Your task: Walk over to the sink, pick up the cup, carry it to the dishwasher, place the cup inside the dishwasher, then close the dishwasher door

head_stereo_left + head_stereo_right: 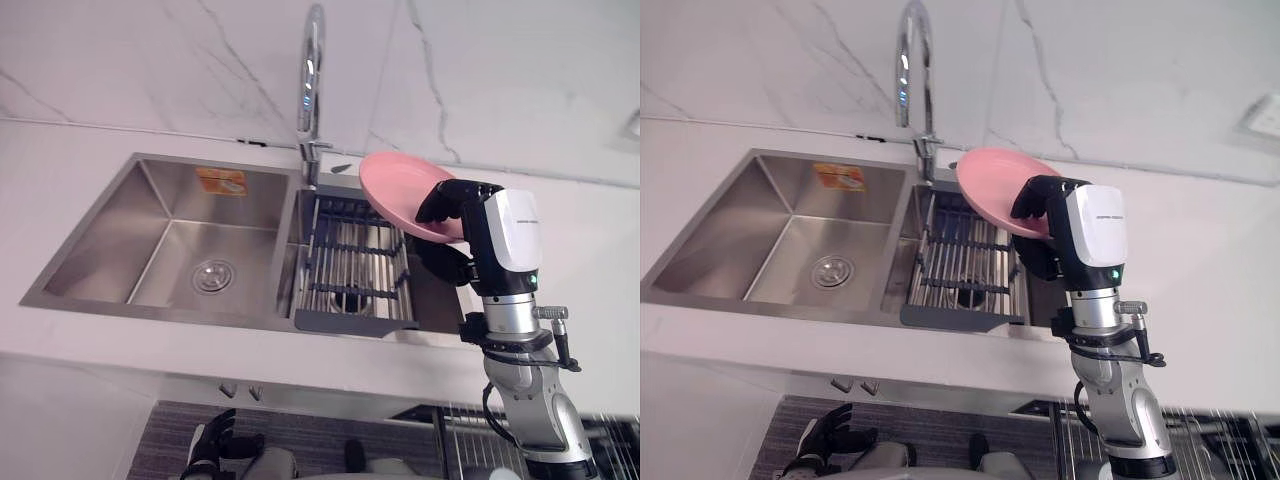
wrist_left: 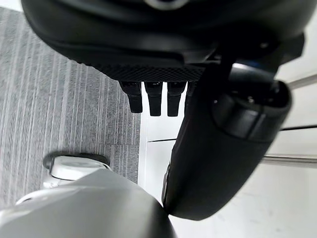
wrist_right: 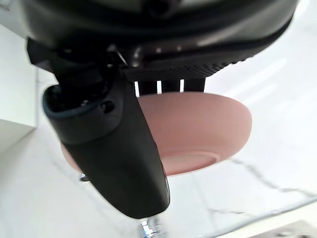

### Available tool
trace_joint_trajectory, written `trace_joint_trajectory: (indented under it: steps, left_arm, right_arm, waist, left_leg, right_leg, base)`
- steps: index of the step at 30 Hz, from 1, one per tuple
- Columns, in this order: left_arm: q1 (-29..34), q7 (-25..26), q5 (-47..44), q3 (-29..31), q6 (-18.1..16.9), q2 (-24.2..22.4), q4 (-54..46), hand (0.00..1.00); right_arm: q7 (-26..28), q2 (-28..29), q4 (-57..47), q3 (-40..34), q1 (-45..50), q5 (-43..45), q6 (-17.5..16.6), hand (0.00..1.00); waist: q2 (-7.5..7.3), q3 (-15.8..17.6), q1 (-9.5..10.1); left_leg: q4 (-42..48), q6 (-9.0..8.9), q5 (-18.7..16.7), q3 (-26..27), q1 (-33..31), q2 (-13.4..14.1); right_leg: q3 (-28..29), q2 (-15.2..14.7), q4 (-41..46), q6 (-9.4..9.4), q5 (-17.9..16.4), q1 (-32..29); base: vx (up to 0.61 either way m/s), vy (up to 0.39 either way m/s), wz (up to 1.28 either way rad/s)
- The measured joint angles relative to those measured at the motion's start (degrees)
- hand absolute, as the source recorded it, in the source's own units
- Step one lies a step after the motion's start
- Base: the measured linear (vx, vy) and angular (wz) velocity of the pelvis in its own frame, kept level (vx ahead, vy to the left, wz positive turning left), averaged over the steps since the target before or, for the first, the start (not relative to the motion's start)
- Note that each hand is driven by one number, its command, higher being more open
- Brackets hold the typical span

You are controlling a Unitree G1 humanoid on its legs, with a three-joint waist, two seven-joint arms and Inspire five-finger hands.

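The walk to the steel double sink (image 1: 110, 235) looked finished, since the sink was seen right in front. The thing being held was a pink round shallow bowl (image 1: 392, 188) rather than a cup. The bowl was gripped at its edge by the right hand (image 1: 452, 205), with the thumb curled over one side and the fingers round the other. It was held up in the air, tipped, above the dark wire rack (image 1: 355, 265) in the sink's right part, near the shiny curved tap (image 1: 312, 80). So the pick-up looked done. The left hand (image 1: 212, 445) was hung low by the grey striped floor (image 1: 170, 435), with loose fingers and nothing in it. The carrying, the putting into the dishwasher and the shutting of its door were all left to be done.
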Motion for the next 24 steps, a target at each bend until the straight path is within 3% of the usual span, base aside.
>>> trace_joint_trajectory:
  steps: [4, 5, 7, 8, 11, 13, 14, 16, 20, 24]
  left_arm:
    - [0.0, 0.0, -0.6, 0.1, -0.3, -0.2, -0.9, 0.9]
    - [0.1, 0.0, -1.0, 0.1, -0.3, -0.2, -1.4, 0.9]
    - [-0.1, 0.1, -1.3, 0.3, -0.3, -0.3, -1.6, 0.9]
    - [-0.1, 0.1, -2.3, 1.0, -0.3, -0.7, -1.5, 0.9]
    - [0.4, 0.1, -3.0, 0.9, -0.2, -1.0, -1.5, 0.9]
    - [0.7, 0.0, -3.3, 0.5, -0.1, -0.8, -1.6, 0.9]
    - [0.8, 0.0, -3.3, 0.5, -0.1, -0.6, -1.5, 0.9]
    - [1.3, -0.1, -3.3, 0.1, 0.2, -0.7, -1.6, 0.9]
    - [2.2, -0.1, -3.2, -0.5, 0.2, -0.5, -1.5, 0.9]
    - [2.4, -0.1, -3.1, -1.1, 0.2, -0.4, -1.3, 0.9]
  right_arm:
    - [0.0, 1.8, 0.3, 0.2, -0.2, -0.4, 1.6, 0.3]
    - [0.0, 1.9, 0.3, 0.3, -0.3, -0.8, 2.6, 0.3]
    - [-0.1, 2.3, 0.8, 0.4, -0.6, -0.8, 3.5, 0.3]
    - [0.0, 2.5, 1.5, 0.7, -1.0, -1.4, 3.9, 0.3]
    - [0.0, 2.5, 2.1, 0.8, -0.9, -2.6, 3.7, 0.3]
    - [0.0, 2.5, 2.1, 0.9, -0.5, -3.0, 3.6, 0.3]
    - [0.0, 2.4, 2.1, 0.9, -0.3, -3.1, 3.6, 0.3]
    - [0.0, 2.7, 2.6, 0.6, 0.8, -3.0, 3.6, 0.3]
    - [0.0, 3.5, 2.7, -1.4, 6.3, -3.0, 3.6, 0.3]
    - [0.0, 4.3, 3.4, -4.8, 8.6, -3.0, 3.8, 0.3]
  waist:
    - [0.07, 0.5, 0.71]
    - [0.05, 0.6, 0.85]
    - [0.47, 1.8, 1.03]
    - [0.76, 2.6, 1.72]
    - [0.96, 2.6, 2.13]
    - [0.59, 2.0, 2.13]
    - [0.25, 1.4, 2.23]
    - [0.52, 0.5, 2.09]
    - [0.28, -0.7, 1.73]
    - [0.49, -1.1, 1.13]
  left_leg:
    - [1.8, 0.98, 0.1, 6.0, -1.5, -0.7]
    - [2.3, 2.03, 0.1, 7.7, -1.9, -1.1]
    - [1.0, 4.33, 0.9, 11.9, -2.0, 0.2]
    - [-0.7, 5.05, 1.8, 15.4, -1.1, 0.7]
    - [-4.4, 5.85, 3.3, 19.6, 0.9, 0.8]
    - [-7.1, 5.72, 2.9, 20.6, 1.4, 0.7]
    - [-8.1, 5.34, 3.1, 20.4, 1.2, 0.5]
    - [-9.7, 3.85, 4.8, 17.9, 1.5, 0.4]
    - [-13.8, 2.69, 8.9, 16.0, 5.2, 0.4]
    - [-15.7, 2.4, 9.5, 15.6, 7.4, 0.4]
  right_leg:
    - [7.2, 0.3, 0.5, 2.28, 2.6, -3.4]
    - [9.2, 0.1, 0.9, 2.51, 3.3, -4.7]
    - [8.4, 0.1, 2.0, 0.36, 4.0, -6.0]
    - [0.5, -0.8, 13.8, -1.91, -2.2, -9.2]
    - [-7.8, -3.4, 19.9, -2.06, -10.0, -6.1]
    - [-9.2, -3.9, 14.1, -1.46, -11.6, -1.5]
    - [-9.0, -3.8, 7.8, -1.25, -11.1, 1.1]
    - [-8.6, -2.6, 3.3, -2.02, -8.0, 2.5]
    - [-7.9, -1.6, 0.6, -1.87, -6.0, 5.5]
    - [-7.9, -1.4, -0.4, -1.93, -5.9, 7.5]
  base:
    - [-0.1, 0.141, -0.97]
    - [-0.16, 0.168, -1.03]
    - [-0.21, 0.155, -1.07]
    - [-0.17, 0.1, -1.0]
    - [-0.15, 0.075, -0.93]
    - [-0.12, -0.011, -0.62]
    - [-0.08, -0.033, -0.58]
    - [-0.02, -0.055, -0.36]
    - [0.06, -0.096, -0.14]
    - [0.06, -0.053, 0.02]
